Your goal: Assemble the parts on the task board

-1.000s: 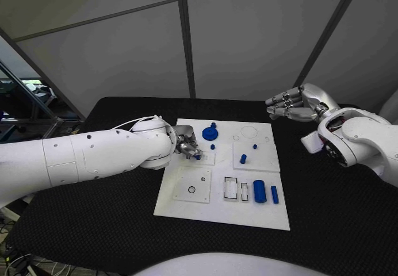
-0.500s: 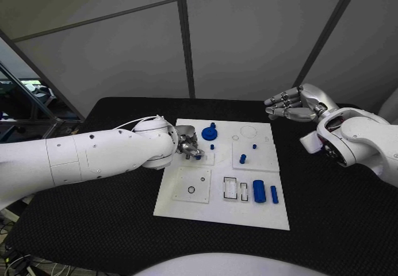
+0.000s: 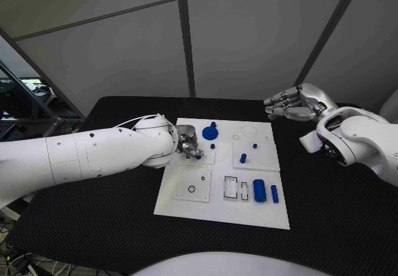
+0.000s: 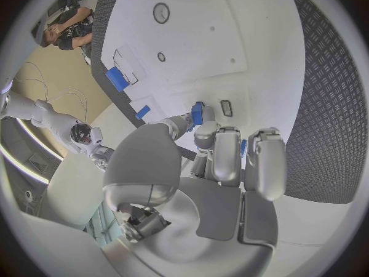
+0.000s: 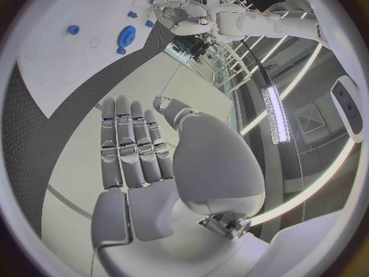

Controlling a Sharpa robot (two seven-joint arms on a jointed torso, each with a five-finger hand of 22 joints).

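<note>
Little has shifted — task board on black table.

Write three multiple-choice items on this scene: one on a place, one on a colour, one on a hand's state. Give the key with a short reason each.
1. Where does the blue gear sit on the board?
A. far part, near the left hand
B. near edge
C. off the board

2. What colour are the parts?
A. red
B. blue
C. green

3. What is the right hand doing?
A. gripping a gear
B. pressing on the board
C. holding nothing, off the board

Key: 1 A, the gear lies at the far end beside the left hand. 2 B, every part is blue. 3 C, it is over the black table with nothing in it.
</note>
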